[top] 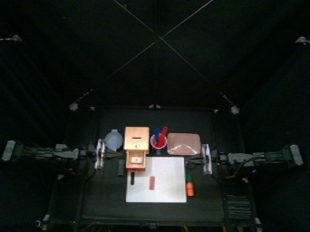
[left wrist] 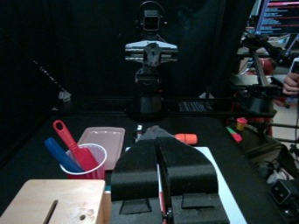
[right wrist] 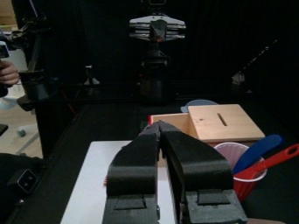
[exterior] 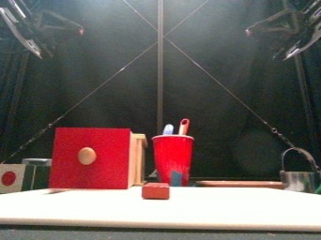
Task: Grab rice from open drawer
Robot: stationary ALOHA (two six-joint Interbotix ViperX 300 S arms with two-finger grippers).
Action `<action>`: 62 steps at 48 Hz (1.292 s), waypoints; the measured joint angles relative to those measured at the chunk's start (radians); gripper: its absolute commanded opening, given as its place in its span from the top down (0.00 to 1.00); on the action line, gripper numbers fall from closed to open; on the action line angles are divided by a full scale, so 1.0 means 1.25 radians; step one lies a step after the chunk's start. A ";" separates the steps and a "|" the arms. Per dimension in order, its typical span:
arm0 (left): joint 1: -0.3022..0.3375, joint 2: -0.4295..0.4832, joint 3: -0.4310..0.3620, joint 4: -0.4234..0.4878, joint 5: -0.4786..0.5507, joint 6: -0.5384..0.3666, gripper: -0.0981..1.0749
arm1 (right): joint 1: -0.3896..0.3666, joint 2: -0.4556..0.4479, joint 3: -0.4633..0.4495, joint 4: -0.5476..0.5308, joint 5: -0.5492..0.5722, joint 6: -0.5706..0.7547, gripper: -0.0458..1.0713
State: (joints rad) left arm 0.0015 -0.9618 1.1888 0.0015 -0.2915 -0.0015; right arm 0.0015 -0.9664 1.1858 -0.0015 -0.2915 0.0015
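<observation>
Nearest us on the bench (top: 103, 210) lies a white mat (top: 169, 172) carrying a small red block (exterior: 156, 190) and, to its right, an orange piece (top: 189, 189). At the mat's far left corner sits the drawer (top: 136, 161), pulled out toward us from the wooden box (top: 136, 137); we cannot make out its contents. Right of the box stand a red cup (exterior: 174, 159) and a pinkish board (top: 183, 142). The left hand (left wrist: 158, 142) and right hand (right wrist: 158, 125) hang at the bench's sides, both jaws pressed together, holding nothing.
</observation>
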 measured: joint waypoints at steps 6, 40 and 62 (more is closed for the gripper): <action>0.029 0.007 0.011 -0.001 0.000 0.002 0.92 | -0.015 0.039 -0.015 -0.004 0.000 0.002 0.92; 0.079 0.009 0.027 0.005 0.007 0.002 0.92 | -0.097 0.738 -0.660 0.031 0.512 0.005 0.91; 0.220 0.007 0.069 0.010 0.022 0.004 0.92 | -0.096 0.996 -0.982 0.043 0.819 -0.010 0.86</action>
State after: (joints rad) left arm 0.2761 -0.9526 1.2747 0.0138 -0.2638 0.0031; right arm -0.1181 0.2792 -0.0414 0.0522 0.7317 -0.0107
